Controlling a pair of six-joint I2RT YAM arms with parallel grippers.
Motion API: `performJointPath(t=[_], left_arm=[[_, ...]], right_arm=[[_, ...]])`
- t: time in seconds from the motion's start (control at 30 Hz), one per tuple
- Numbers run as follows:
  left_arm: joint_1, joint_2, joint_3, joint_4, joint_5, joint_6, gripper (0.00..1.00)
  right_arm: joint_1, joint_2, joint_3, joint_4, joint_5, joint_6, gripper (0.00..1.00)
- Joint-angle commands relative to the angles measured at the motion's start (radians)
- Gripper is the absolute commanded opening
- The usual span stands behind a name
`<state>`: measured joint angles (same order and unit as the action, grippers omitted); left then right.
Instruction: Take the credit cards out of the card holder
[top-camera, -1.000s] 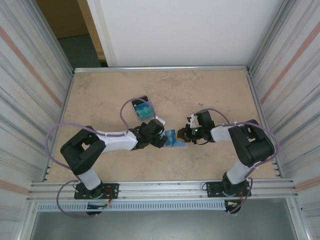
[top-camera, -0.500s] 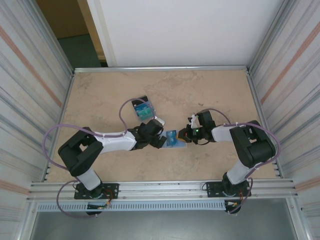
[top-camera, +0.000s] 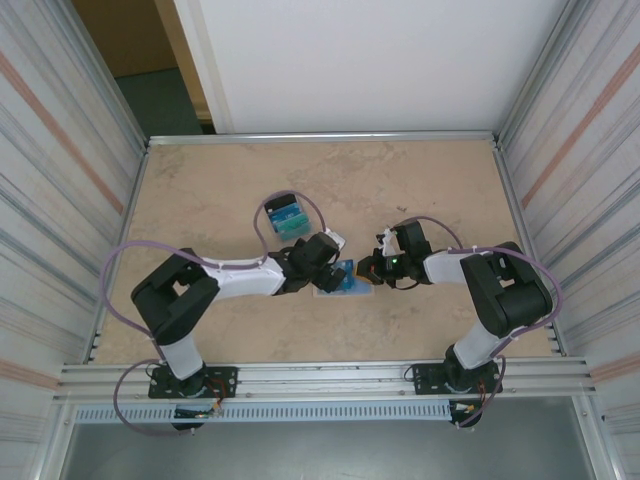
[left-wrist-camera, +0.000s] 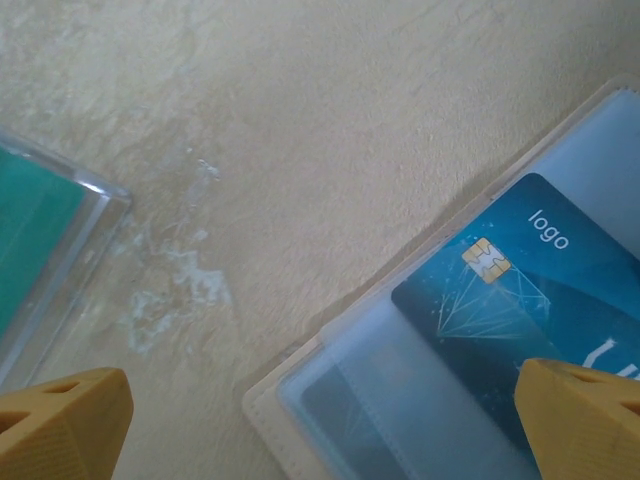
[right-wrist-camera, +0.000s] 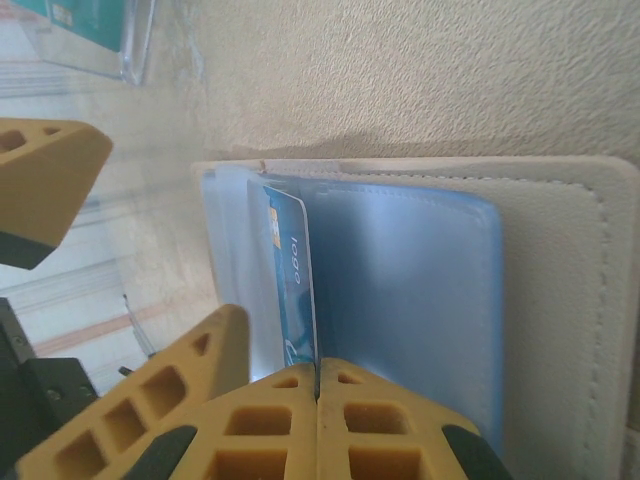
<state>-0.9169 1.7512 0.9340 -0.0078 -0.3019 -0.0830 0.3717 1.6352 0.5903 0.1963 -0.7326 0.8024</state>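
The card holder (top-camera: 347, 279) lies open on the table between both grippers, beige rim and pale blue inner faces up (right-wrist-camera: 400, 290). A blue credit card (left-wrist-camera: 545, 275) with a gold chip sticks partly out of its clear pocket; another dark card (left-wrist-camera: 350, 405) shows through the sleeve. My right gripper (right-wrist-camera: 318, 395) is shut, pinching the near edge of that blue card (right-wrist-camera: 292, 270). My left gripper (top-camera: 326, 262) hovers low at the holder's left end, wide open, one fingertip (left-wrist-camera: 60, 425) over bare table and the other (left-wrist-camera: 590, 420) over the card.
A clear tray (top-camera: 287, 218) holding blue and teal cards sits behind and left of the holder; its corner (left-wrist-camera: 60, 230) is close to my left fingertip. Metal side walls (top-camera: 120, 200) bound the tan tabletop (top-camera: 420, 190).
My left gripper has slid right and slightly back, closing in over the holder's left end. The right gripper and the holder have stayed put.
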Motion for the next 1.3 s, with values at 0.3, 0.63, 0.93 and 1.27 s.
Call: performJointPath(t=[0.3, 0.63, 0.93, 1.27], left_arm=[[-0.004, 0.017, -0.017, -0.040, -0.020, 0.004, 0.99], [-0.004, 0.018, -0.021, -0.032, -0.008, -0.004, 0.99], [-0.005, 0.007, -0.036, -0.027, 0.000, -0.021, 0.99], [-0.004, -0.055, -0.060, -0.025, -0.018, -0.040, 0.99]], right_arm=[[-0.001, -0.088, -0.012, -0.080, 0.045, -0.032, 0.00], [0.032, -0.102, 0.004, -0.082, 0.052, -0.034, 0.14], [0.090, -0.041, 0.062, -0.095, 0.110, -0.039, 0.19], [0.095, -0.109, 0.106, -0.266, 0.220, -0.131, 0.00]])
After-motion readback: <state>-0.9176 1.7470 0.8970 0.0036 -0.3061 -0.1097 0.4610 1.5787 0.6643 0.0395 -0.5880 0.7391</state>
